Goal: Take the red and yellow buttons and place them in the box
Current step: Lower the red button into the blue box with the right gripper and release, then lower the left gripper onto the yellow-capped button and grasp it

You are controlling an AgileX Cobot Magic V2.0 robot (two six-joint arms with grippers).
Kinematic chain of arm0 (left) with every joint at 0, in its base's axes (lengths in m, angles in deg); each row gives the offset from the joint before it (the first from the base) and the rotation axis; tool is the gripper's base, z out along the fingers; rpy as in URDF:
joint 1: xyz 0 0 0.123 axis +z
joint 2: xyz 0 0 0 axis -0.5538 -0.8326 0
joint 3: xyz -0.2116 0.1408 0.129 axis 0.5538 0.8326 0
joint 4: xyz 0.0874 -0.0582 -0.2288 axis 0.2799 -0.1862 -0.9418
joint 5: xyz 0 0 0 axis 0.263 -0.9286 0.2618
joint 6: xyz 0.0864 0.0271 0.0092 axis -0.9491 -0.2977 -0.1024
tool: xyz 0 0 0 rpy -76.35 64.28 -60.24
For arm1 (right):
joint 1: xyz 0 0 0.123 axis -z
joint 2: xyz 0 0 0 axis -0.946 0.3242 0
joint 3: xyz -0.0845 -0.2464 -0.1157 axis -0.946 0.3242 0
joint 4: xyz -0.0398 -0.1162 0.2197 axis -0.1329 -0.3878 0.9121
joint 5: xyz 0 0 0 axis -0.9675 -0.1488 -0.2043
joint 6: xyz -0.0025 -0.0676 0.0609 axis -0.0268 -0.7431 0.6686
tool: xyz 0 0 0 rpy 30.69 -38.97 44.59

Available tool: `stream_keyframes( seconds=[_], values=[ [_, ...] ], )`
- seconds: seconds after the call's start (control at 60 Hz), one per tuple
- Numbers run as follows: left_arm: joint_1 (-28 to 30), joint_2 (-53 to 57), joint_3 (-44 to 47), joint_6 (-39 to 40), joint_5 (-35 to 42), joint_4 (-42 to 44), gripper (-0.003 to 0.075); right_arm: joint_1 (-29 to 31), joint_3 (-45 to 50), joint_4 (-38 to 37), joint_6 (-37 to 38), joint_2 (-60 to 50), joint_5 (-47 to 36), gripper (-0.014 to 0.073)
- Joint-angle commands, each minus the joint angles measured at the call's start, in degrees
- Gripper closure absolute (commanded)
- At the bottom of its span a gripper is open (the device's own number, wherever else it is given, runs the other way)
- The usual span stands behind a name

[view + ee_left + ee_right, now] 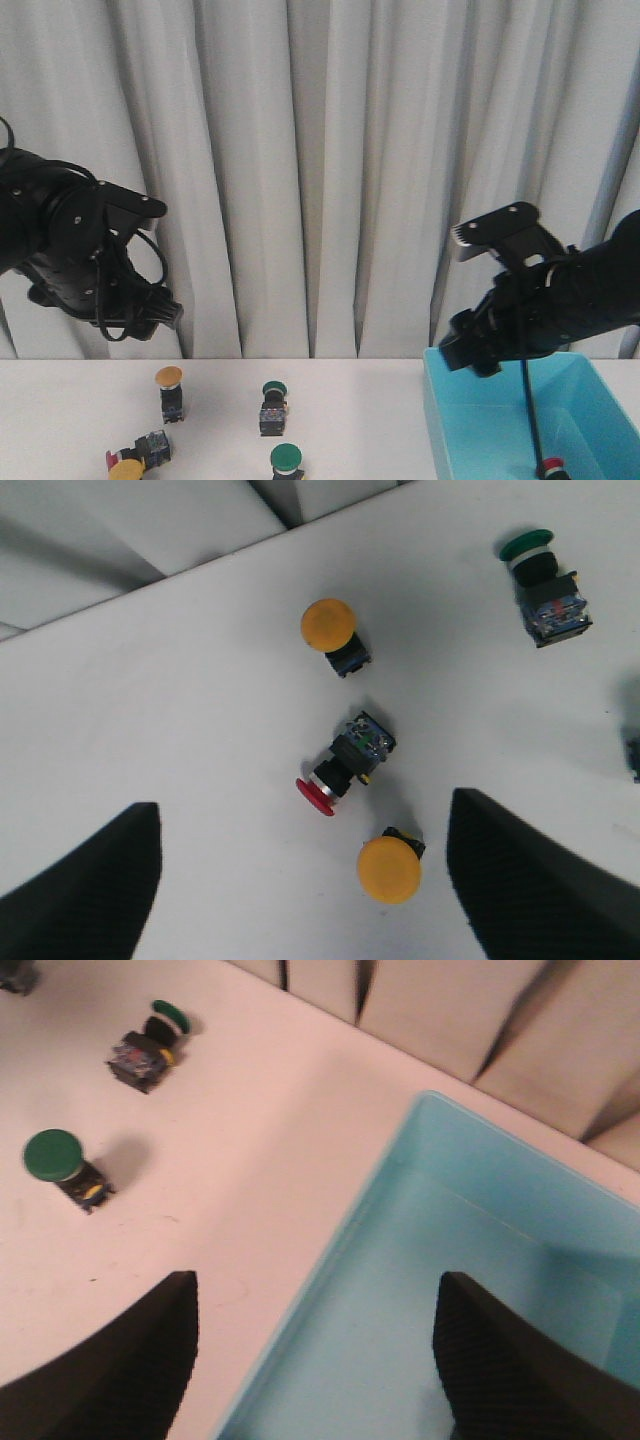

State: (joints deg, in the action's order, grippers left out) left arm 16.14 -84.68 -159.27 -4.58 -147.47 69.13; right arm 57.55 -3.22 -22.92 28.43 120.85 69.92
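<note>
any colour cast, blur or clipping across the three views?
Front view: sharp, neutral, but the lower yellow-capped push-button is cut by the frame edge. Left wrist view: sharp, soft shadows on the white table. Right wrist view: pinkish cast, turquoise plastic box slightly soft.

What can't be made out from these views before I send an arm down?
- Turquoise plastic box: front view's lower edge cuts off its floor, so the count inside is unknown; a small red-capped item shows at that edge.
- Dark object: cut by the left wrist view's edge, green cap seen only in the other two views.
- Yellow-capped button: front view crops it.
</note>
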Motion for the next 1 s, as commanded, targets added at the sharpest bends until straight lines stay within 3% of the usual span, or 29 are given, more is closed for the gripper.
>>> stream_keyframes(
  seconds=[0.0, 0.2, 0.5, 0.983],
  values=[
    [1.4, 3.0, -1.4, 3.2, 1.7, 0.3, 0.0066, -3.4, -1.8, -1.4, -0.7, -3.6, -2.0, 0.0106],
    [3.8, 1.2, 0.9, 3.9, 0.8, -5.5, 0.0104, -8.6, -1.7, -4.2, -0.6, -5.0, -1.8, 0.0106],
    [4.3, -1.6, 13.6, 3.6, 7.8, -8.7, 0.015, -10.5, -1.7, -4.1, 1.0, -5.2, -1.0, 0.0106],
    [4.3, -9.5, 14.0, 0.3, 6.6, -11.6, 0.015, -10.5, -1.6, -4.2, 1.5, -5.2, -0.3, 0.0106]
  ],
)
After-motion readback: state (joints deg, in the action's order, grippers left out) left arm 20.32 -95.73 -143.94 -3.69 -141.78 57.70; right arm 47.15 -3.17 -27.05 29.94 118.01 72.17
